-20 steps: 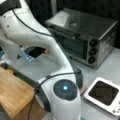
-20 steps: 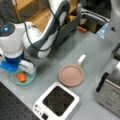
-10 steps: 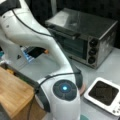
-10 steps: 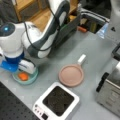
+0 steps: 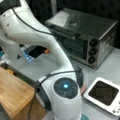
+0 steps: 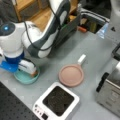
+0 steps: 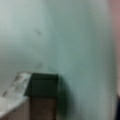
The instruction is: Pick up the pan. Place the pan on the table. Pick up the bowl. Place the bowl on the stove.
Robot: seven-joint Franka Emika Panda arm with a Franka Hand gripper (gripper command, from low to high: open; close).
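Observation:
The light-teal bowl (image 6: 23, 78) sits on the grey table (image 6: 82, 45) at a front view's left. My gripper (image 6: 32, 72) reaches down into it, with a white finger (image 6: 27, 66) at its rim. The wrist view is filled with the bowl's teal surface (image 7: 75, 50), and one dark finger pad (image 7: 43, 100) shows at the bottom left. The pinkish-brown pan (image 6: 71, 75) with its short white handle lies flat on the table, right of the bowl. The white stove (image 6: 58, 102) with its black top stands below the pan and carries nothing; it also shows at the lower right as the stove (image 5: 103, 93).
A steel toaster oven (image 5: 86, 37) stands behind the stove; its corner (image 6: 110, 87) is at a front view's right. A light wooden box (image 5: 15, 96) is beside the arm. My white arm (image 6: 45, 37) arches over the table's upper left.

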